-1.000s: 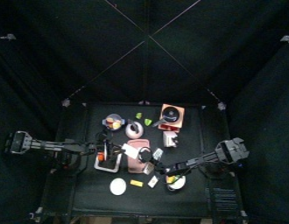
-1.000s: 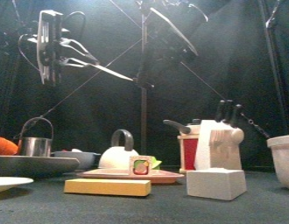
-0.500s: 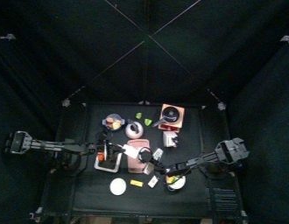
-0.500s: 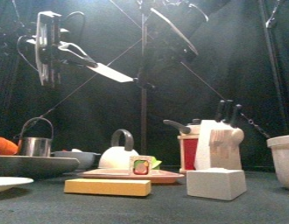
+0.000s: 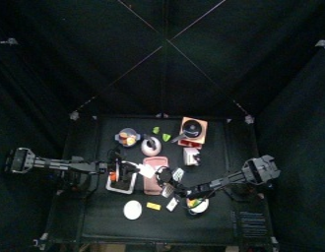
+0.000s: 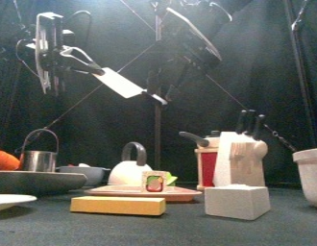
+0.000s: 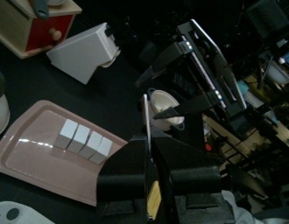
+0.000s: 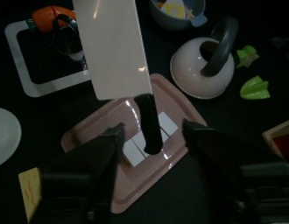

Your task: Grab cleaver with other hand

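The cleaver, a pale broad blade with a dark handle, hangs high above the table, tilted down toward the right. My left gripper is shut on its upper end; in the left wrist view the blade stands edge-on between the jaws. In the right wrist view the blade faces the camera. Its dark handle points in between the jaws of my right gripper, which stand open on either side, not touching. The pink board with white cubes lies below.
On the table stand a white kettle, a knife block, a white block, a yellow bar, a metal cup and a white bowl. A white disc lies near the front.
The cleaver has turned about its length, and its flat face now shows more in the front view. The left gripper has just taken hold of it.
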Robot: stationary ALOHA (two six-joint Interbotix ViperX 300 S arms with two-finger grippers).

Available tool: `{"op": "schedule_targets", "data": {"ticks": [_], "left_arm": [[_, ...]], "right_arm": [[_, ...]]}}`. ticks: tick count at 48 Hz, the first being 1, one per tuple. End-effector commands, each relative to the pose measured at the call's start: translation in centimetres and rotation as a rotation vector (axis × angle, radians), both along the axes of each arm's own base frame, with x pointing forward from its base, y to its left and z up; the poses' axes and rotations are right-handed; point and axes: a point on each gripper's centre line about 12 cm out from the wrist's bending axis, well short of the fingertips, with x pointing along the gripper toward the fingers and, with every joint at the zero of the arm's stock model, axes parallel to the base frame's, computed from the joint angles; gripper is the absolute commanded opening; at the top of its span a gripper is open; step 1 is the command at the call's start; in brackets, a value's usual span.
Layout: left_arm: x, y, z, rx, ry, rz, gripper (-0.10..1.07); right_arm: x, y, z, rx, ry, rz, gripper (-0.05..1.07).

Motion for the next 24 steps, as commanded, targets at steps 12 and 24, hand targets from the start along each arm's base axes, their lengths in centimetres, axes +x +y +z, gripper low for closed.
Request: {"op": "schedule_targets", "data": {"ticks": [12,24], "left_arm": [[0.16,0.04,0.56,0.01,-0.019,-0.001,0.4],[0.14,0.03,0.5,0.011,-0.018,-0.001,0.4]], "right_arm": [[-0.2,0.59,2.52,0.054,-0.066,0.012,1.01],[-0.55,0.92,2.81,0.104,-0.088,0.035,1.01]]}}
